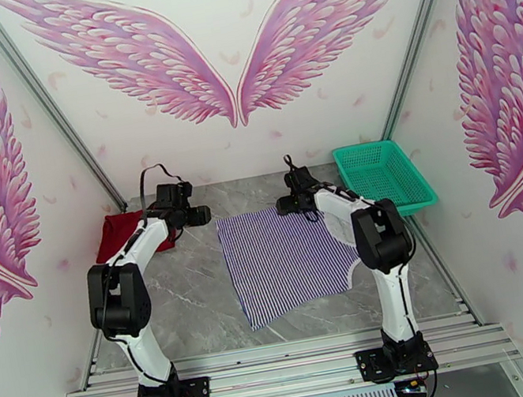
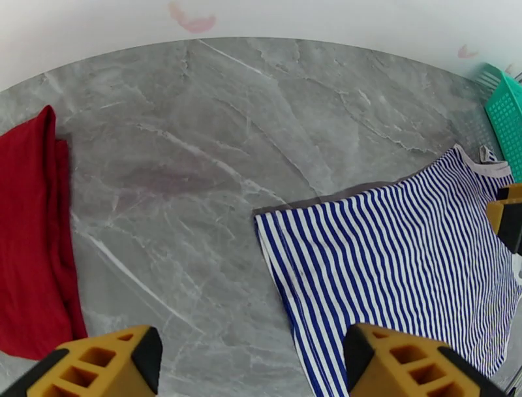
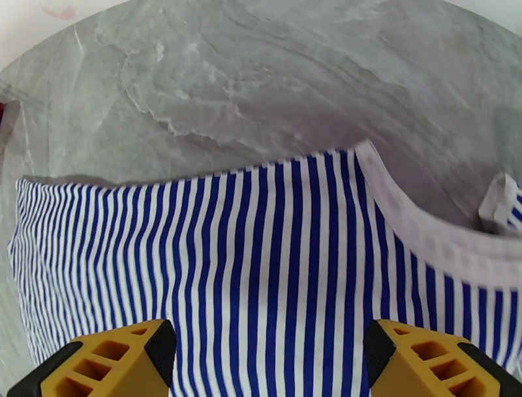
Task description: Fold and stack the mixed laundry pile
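Striped shirt [image 1: 284,259] lies flat overhead; right wrist reveals its white neckband [image 3: 430,241].

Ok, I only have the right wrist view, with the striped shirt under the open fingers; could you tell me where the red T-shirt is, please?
Observer: The red T-shirt lies at the far left of the table, with bare tabletop between it and the striped shirt.
Operator: Thank you. Is the left gripper holding anything?
Observer: No. The left gripper is open above the table, at the striped shirt's left edge.
Operator: And where is the basket?
Observer: The basket sits at the far right corner, just past the shirt's collar end.
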`<act>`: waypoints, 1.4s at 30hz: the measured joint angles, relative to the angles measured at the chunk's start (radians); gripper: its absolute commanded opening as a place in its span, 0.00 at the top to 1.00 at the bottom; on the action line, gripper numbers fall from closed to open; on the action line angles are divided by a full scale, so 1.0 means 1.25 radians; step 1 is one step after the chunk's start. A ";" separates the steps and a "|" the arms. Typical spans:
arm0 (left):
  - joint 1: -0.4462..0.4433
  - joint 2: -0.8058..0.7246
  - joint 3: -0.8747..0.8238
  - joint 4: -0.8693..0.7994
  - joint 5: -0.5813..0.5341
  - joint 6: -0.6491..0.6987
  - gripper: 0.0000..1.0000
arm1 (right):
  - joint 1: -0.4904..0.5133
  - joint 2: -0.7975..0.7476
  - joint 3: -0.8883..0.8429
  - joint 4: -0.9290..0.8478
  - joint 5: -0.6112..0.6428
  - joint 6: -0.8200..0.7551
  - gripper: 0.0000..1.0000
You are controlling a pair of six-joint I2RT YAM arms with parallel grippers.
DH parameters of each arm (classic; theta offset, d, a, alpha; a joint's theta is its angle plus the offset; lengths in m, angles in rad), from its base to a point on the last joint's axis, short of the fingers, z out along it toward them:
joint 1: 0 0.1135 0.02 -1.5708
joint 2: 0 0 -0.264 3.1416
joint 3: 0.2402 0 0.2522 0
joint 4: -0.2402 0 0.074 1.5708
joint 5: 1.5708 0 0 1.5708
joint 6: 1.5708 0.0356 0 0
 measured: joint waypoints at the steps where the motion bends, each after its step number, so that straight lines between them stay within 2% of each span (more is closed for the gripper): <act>1: -0.004 -0.037 -0.030 -0.011 -0.001 -0.013 0.28 | -0.001 -0.045 -0.027 -0.013 0.015 0.006 0.19; 4: -0.035 -0.133 -0.113 -0.038 -0.005 -0.051 0.36 | -0.020 -0.178 -0.104 -0.051 0.039 0.031 0.21; 6: -0.085 -0.169 -0.165 -0.045 -0.001 -0.079 0.44 | -0.039 -0.248 -0.151 -0.071 0.044 0.044 0.22; 8: -0.155 -0.165 -0.207 -0.041 0.015 -0.111 0.55 | -0.057 -0.289 -0.193 -0.093 0.055 0.056 0.23; 10: -0.211 -0.130 -0.224 -0.035 0.030 -0.139 0.65 | -0.061 -0.297 -0.226 -0.112 0.066 0.062 0.23; 12: -0.251 -0.067 -0.223 -0.017 0.057 -0.169 0.81 | -0.061 -0.284 -0.248 -0.139 0.069 0.067 0.24; 14: -0.265 0.010 -0.194 -0.011 0.078 -0.188 0.93 | -0.060 -0.264 -0.251 -0.160 0.068 0.073 0.26; 16: -0.269 0.099 -0.139 -0.008 0.086 -0.208 1.00 | -0.059 -0.245 -0.251 -0.166 0.068 0.077 0.26; 20: -0.269 0.207 -0.045 -0.008 0.069 -0.249 1.00 | -0.059 -0.227 -0.251 -0.175 0.068 0.098 0.26; 23: -0.263 0.242 0.006 -0.021 0.030 -0.298 1.00 | -0.059 -0.227 -0.251 -0.175 0.070 0.119 0.23; 28: -0.229 0.250 0.018 -0.022 -0.009 -0.361 1.00 | -0.059 -0.242 -0.251 -0.178 0.086 0.142 0.19; 34: -0.143 0.250 0.017 -0.020 -0.010 -0.377 1.00 | -0.059 -0.304 -0.251 -0.197 0.131 0.135 0.15; 39: -0.055 0.250 0.020 -0.033 0.002 -0.343 1.00 | -0.059 -0.309 -0.251 -0.208 0.132 0.127 0.27; 42: -0.015 0.250 0.033 -0.060 0.010 -0.309 1.00 | -0.059 -0.284 -0.247 -0.209 0.110 0.123 0.41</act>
